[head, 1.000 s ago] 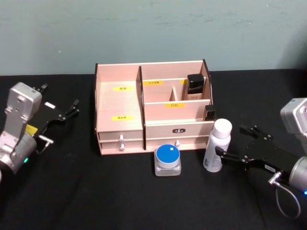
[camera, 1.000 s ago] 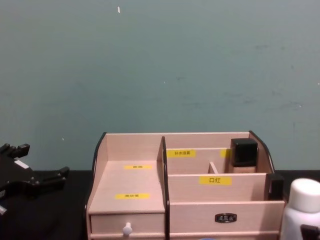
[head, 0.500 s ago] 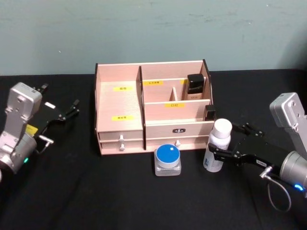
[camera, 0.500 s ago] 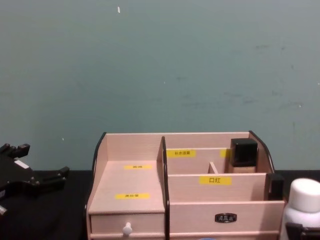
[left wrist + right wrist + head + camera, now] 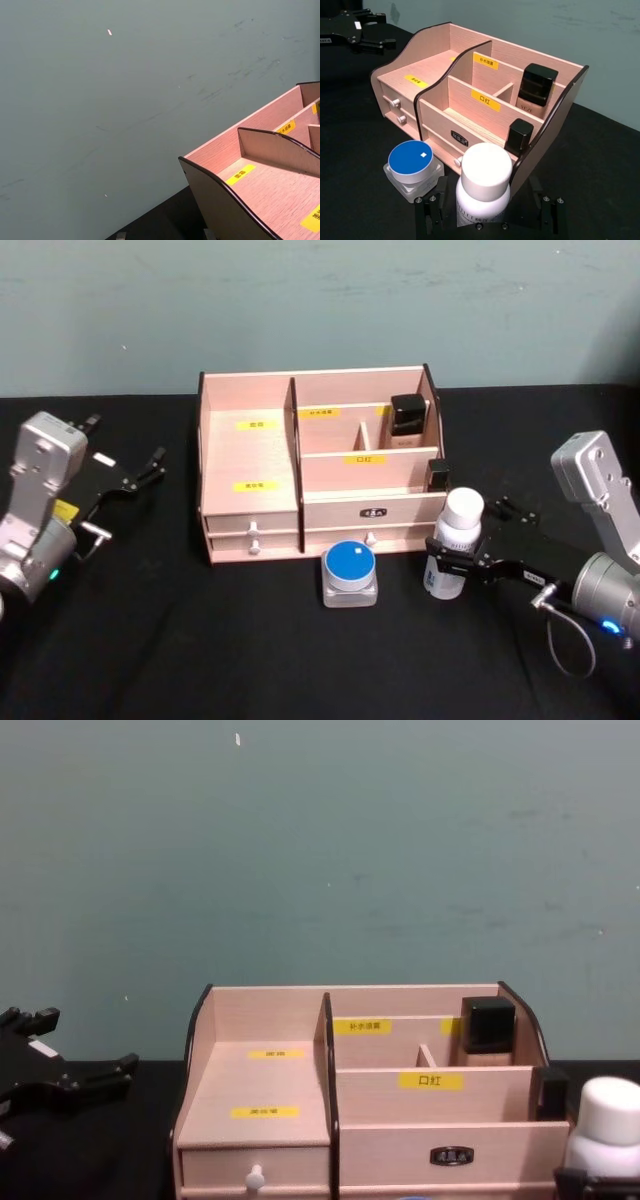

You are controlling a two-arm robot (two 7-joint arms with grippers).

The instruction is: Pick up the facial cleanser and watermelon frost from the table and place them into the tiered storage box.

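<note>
Facial cleanser (image 5: 462,510) middle partly hidden behind right gripper (image 5: 452,566).

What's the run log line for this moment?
right gripper: open, straddling white bottle | left gripper: open, parked left | blue-lidded jar: on table, before tiered storage box

A table draped in black cloth (image 5: 190,640) stands before a dull teal wall (image 5: 300,300) marked with faint scuffs. A beige rectangular bottle with a square black cap (image 5: 406,421) stands upright. A smaller black-capped item (image 5: 437,475) stands nearer, just to its right.
</note>
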